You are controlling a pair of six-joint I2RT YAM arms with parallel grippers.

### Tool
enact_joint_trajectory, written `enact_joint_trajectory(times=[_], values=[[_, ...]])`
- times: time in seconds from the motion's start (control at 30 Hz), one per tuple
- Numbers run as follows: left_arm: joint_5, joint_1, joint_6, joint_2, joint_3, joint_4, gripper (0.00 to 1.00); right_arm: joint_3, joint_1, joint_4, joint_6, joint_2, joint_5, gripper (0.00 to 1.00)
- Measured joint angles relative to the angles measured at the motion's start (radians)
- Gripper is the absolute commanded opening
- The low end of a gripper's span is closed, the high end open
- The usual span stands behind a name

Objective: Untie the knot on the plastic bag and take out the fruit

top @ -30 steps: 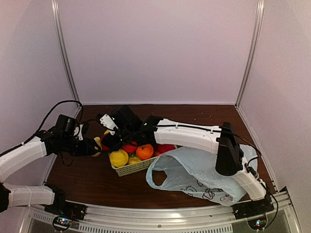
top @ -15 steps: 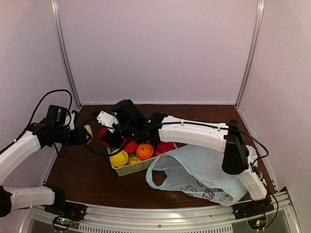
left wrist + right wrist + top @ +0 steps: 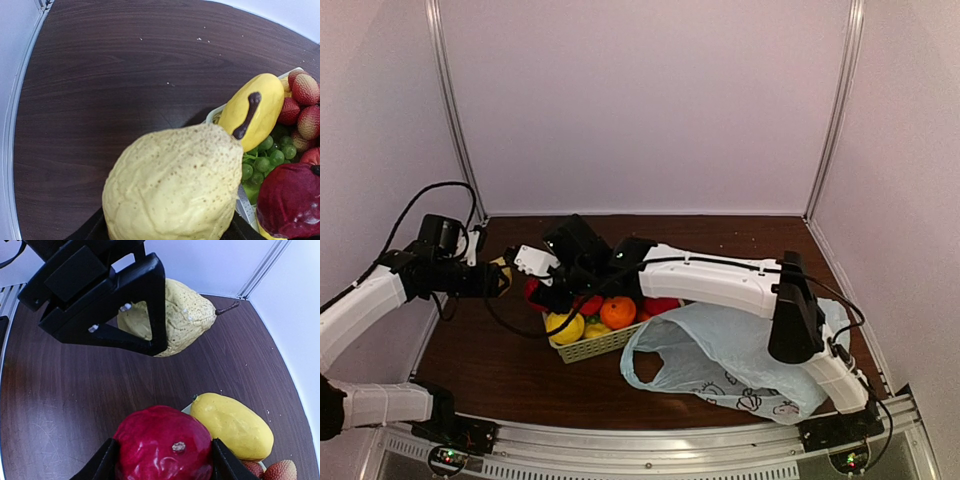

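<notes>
Logged the left gripper [image 3: 500, 279] at 9 o'clock of the basket [image 3: 600, 345], raised above the dark wooden table [image 3: 100, 75], jaws clamped on a lumpy yellow fruit [image 3: 175, 185], pear-shaped, brown-speckled, with a short stem at its narrow end. Logged the right gripper [image 3: 545, 295] at the basket's 10 o'clock corner, just beside the left gripper, jaws closed on either side of a glossy red fruit [image 3: 165, 450], roundish, with a small pale stub on top. Counted in or over the white lattice basket: a smooth yellow mango-like fruit [image 3: 232, 425] with a dark stalk, directly at 3 o'clock of the red fruit in the right wrist view; a bunch of green grapes [image 3: 262, 160]; several bumpy red lychee-like pieces [image 3: 305, 89]; an orange [image 3: 617, 312] near the middle; a round yellow fruit [image 3: 564, 327] at the 8 o'clock corner. Could not tell whether the mango-like fruit rested fully inside the rim. Found the plastic bag [image 3: 740, 350], pale blue and translucent, slumped flat on the table at 4 o'clock of the basket, touching its near wall, under the right arm's forearm. Noted one handle loop [image 3: 632, 352] lying open at the bag's 9 o'clock end and dark print [image 3: 735, 398] along its 6 o'clock edge. Saw neither gripper in contact with the bag.
</notes>
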Motion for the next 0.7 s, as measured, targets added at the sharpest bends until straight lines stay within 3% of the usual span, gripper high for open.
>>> enact_joint_trajectory(times=[0.7], values=[[0.001, 0.0, 0.009, 0.0, -0.014, 0.022, 0.55, 0.119, 0.002, -0.098, -0.099, 0.088, 0.043, 0.47]])
